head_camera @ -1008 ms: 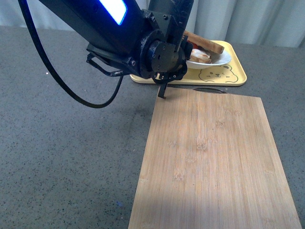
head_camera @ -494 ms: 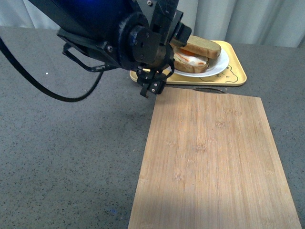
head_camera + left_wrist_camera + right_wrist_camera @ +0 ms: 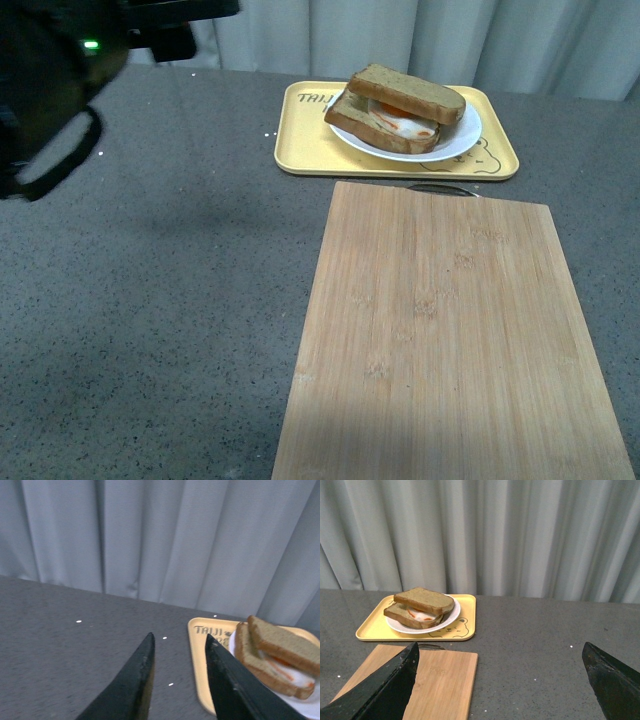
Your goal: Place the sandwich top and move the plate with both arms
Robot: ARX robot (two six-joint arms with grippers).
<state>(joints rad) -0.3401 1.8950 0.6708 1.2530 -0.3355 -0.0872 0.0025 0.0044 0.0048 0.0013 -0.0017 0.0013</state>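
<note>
Front view: sandwich top (image 3: 408,92) sits on the stacked sandwich, plain brown slice tilted slightly, resting over the egg slice (image 3: 385,128) with white and orange filling showing between them. The stack is on the white plate (image 3: 463,137), and the plate is on the yellow tray (image 3: 305,140) at about 1 o'clock on the grey bench (image 3: 150,300). Bear drawing on the tray is partly covered by the plate. Wooden board (image 3: 440,330) lies nearer the camera, at 5 o'clock, its far edge just beside the tray's near rim; cannot tell if they touch.

Left arm (image 3: 50,80) is at 10 o'clock in the front view, a blurred black bulk with a green light, well apart from the tray. Its jaws are not visible in that view.

Left wrist view: left gripper (image 3: 177,650) has its two black fingers set narrowly apart, holding nothing, above bare bench. The tray (image 3: 205,670), plate (image 3: 305,705) and sandwich top (image 3: 282,645) lie beyond the fingertips, off to one side, not touched.

Right wrist view: right gripper (image 3: 500,670) has its jaws spread wide, the fingers at opposite edges of the picture, nothing between them. Sandwich top (image 3: 424,600), plate (image 3: 447,620), tray (image 3: 370,630) and board (image 3: 440,675) are all ahead of it, well apart from the fingers. Grey curtain (image 3: 520,535) hangs behind the bench.
</note>
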